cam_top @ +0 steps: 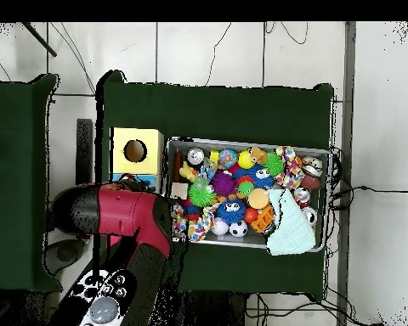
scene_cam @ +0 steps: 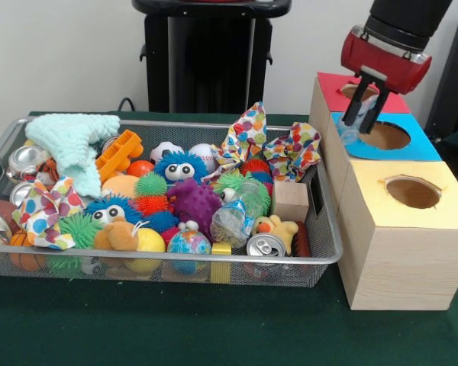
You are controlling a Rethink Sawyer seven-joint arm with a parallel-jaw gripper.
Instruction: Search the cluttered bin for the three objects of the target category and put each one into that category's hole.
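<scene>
The red-and-black gripper pinches 1 crinkly clear plastic-film bundle near the round hole in the middle blue-topped box, right of the silver wire-mesh bin.

The scene is lit evenly and brightly from above, and no harsh shadows are cast. A soft shadow is thrown beneath the bin along the near edge of the table, and another at the foot of the yellow-topped box toward the near right corner. Small glints are seen on the drink cans. The front view is slightly soft throughout. In the overhead view the red arm is rendered blurred.
</scene>
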